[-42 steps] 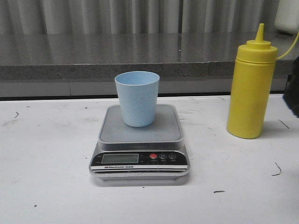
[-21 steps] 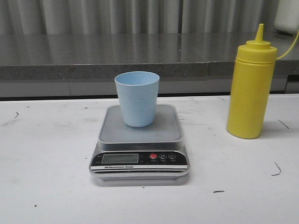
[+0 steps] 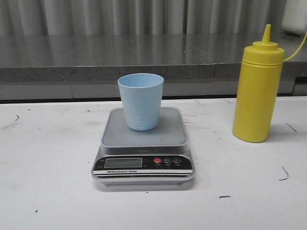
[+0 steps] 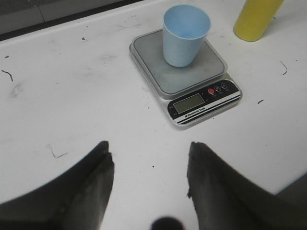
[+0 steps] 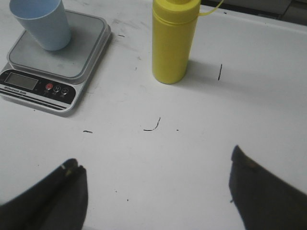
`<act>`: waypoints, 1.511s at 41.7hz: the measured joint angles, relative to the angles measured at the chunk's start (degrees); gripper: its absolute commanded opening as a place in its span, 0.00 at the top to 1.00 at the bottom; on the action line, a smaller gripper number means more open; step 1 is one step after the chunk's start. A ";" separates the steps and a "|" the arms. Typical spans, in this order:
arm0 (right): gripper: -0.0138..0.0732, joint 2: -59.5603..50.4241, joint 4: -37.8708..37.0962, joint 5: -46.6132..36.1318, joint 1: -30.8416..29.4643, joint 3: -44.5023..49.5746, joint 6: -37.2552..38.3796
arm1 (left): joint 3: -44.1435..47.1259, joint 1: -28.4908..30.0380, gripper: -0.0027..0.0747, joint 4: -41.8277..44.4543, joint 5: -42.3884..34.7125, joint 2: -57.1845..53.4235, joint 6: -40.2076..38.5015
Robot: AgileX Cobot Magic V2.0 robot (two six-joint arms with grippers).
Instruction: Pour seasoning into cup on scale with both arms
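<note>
Cup (image 3: 140, 100) upright on scale (image 3: 143, 146), bottle (image 3: 257, 88) right; both grippers (image 4: 149, 163) (image 5: 156, 179) open, only the right one wide, apparently empty.

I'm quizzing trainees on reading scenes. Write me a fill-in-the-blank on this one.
1. The cup stands upright on the ____.
2. In the front view, the seasoning stands on the table to the ____ of the scale.
3. Both the left gripper and the right gripper are ____ and hold nothing.

Missing words: scale; right; open
</note>
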 measured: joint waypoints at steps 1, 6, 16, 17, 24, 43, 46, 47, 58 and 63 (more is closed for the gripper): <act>0.39 0.00 0.00 0.00 0.00 0.00 0.00 | 0.00 0.00 0.50 0.00 0.00 0.00 0.00; 0.69 -0.09 0.05 0.00 0.00 0.00 -0.03 | 0.00 0.00 0.51 0.00 0.00 0.00 0.00; 0.92 -0.09 0.05 0.00 0.00 0.00 -0.03 | 0.00 0.00 0.84 0.00 0.00 0.00 0.00; 0.92 -0.09 0.05 0.00 0.00 0.00 -0.03 | 0.00 0.00 0.89 0.00 0.00 0.00 0.00; 0.92 -0.09 0.05 0.10 0.00 0.00 -0.03 | 0.00 0.00 0.99 0.00 0.00 0.00 0.00; 0.92 -0.09 0.14 0.11 0.00 0.00 -0.03 | 0.27 -0.23 0.99 0.00 -0.12 -0.28 0.00; 0.92 -0.09 0.14 0.22 0.00 0.00 -0.03 | 1.41 0.01 0.99 -0.41 -0.36 -1.26 0.00; 0.92 -0.09 0.14 0.22 0.00 0.00 -0.03 | 2.03 0.38 0.99 -0.41 -0.60 -1.86 0.00; 0.92 -0.09 0.14 0.22 0.00 0.00 -0.03 | 13.97 11.76 0.99 0.00 -13.68 -13.98 0.00; 0.92 -0.09 0.14 0.22 0.00 0.00 -0.03 | 23.59 17.96 0.99 0.00 -24.36 -21.70 0.00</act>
